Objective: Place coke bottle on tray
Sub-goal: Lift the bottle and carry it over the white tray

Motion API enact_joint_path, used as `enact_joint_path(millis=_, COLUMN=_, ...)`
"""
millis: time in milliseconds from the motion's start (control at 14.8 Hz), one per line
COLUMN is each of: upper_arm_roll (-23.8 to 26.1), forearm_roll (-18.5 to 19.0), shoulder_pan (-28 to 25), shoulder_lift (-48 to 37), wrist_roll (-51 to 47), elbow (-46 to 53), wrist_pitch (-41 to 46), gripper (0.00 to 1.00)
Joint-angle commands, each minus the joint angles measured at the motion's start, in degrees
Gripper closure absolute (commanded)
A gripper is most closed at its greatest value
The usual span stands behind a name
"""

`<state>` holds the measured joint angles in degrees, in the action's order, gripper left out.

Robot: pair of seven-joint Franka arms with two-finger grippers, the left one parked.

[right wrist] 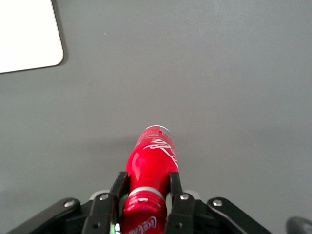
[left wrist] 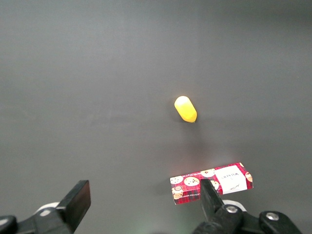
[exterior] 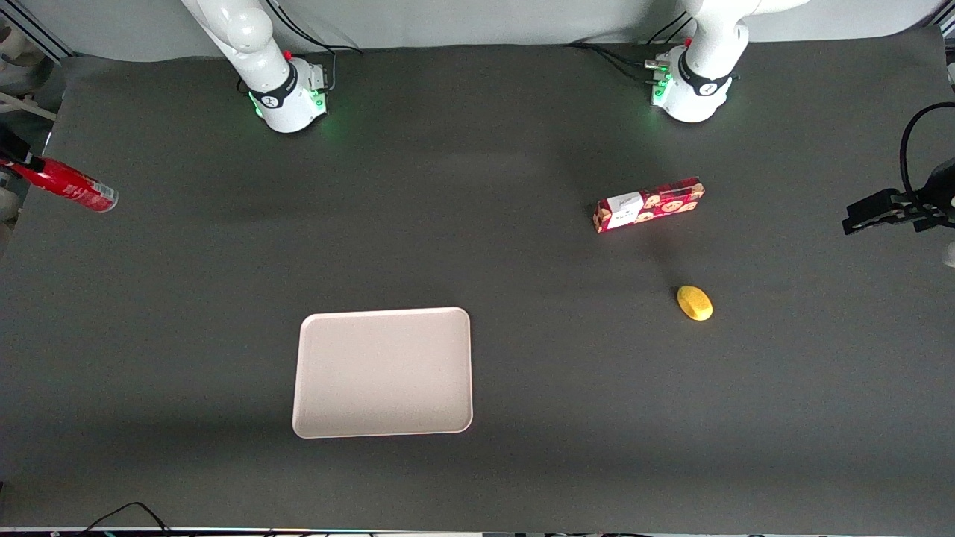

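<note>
While the jaws (right wrist: 145, 195) clamp its neck, the coke bottle (right wrist: 150, 168) hangs above the bench (exterior: 477, 246) at the working arm's end.
Seen from the front, the coke bottle (exterior: 69, 186) is tilted at the bench edge, well apart from the tray (exterior: 383, 371), which lies flat and nearer the front camera, with only bare dark bench between the 2. 2 other things sit toward the parked arm's end: a red cookie box (exterior: 648, 205) and, nearer the camera, a small yellow object (exterior: 694, 303), both well clear of the tray.
</note>
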<state>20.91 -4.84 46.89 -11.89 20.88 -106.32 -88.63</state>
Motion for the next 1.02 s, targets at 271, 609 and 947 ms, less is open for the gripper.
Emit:
enact_joint_path(millis=271, upper_arm_roll=20.6, forearm_roll=-5.5, shoulder_pan=0.2, shoulder_lift=3.4, wrist_roll=-19.6, elbow=3.0, wrist_pitch=-6.4, gripper=1.00)
enact_joint_path(millis=609, upper_arm_roll=28.1, forearm_roll=-4.9, shoulder_pan=0.1, shoulder_lift=8.0, wrist_roll=-28.7, elbow=3.1, wrist_pitch=-13.5, gripper=1.00)
enact_joint_path(millis=947, upper_arm_roll=24.0, forearm_roll=-4.7, shoulder_pan=-10.1, shoulder_lift=11.3, wrist_roll=-35.1, elbow=2.7, wrist_pitch=-17.4, gripper=1.00)
